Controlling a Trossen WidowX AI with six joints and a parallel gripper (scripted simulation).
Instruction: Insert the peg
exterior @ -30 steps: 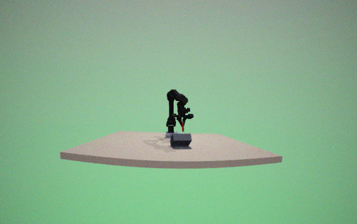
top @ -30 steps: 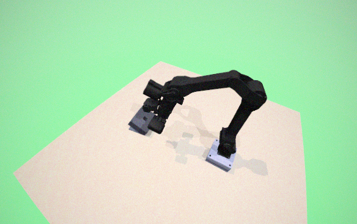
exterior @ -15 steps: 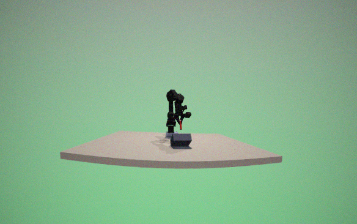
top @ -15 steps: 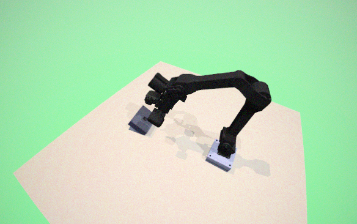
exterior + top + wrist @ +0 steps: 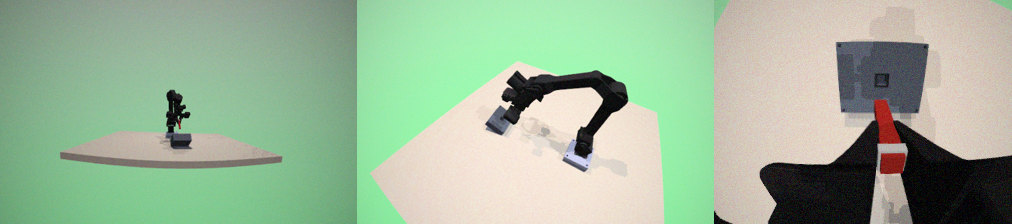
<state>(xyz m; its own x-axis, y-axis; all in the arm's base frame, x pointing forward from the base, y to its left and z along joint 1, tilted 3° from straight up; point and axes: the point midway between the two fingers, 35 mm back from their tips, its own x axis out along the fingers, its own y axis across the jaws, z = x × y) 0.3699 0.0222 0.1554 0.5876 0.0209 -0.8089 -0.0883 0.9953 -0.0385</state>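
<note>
My gripper (image 5: 179, 120) (image 5: 884, 125) is shut on the red peg (image 5: 180, 125) (image 5: 881, 108), a slim square-sided bar with a pale grey band near its upper end. The peg is held in the air, its lower end pointing toward the panel. The blue-grey sloped panel (image 5: 498, 122) (image 5: 181, 138) (image 5: 905, 62) has one square hole (image 5: 881, 80) near the middle of its face. In the wrist view the peg's far end appears just below the hole, over the panel's near edge. Whether they touch cannot be told. The peg is hidden in the top view.
The pale table top (image 5: 479, 177) (image 5: 128, 150) carries the panel and the arm's light base plate (image 5: 575, 160). The black arm (image 5: 571, 82) (image 5: 171, 105) arches from the base to the panel. Shadows lie between base and panel.
</note>
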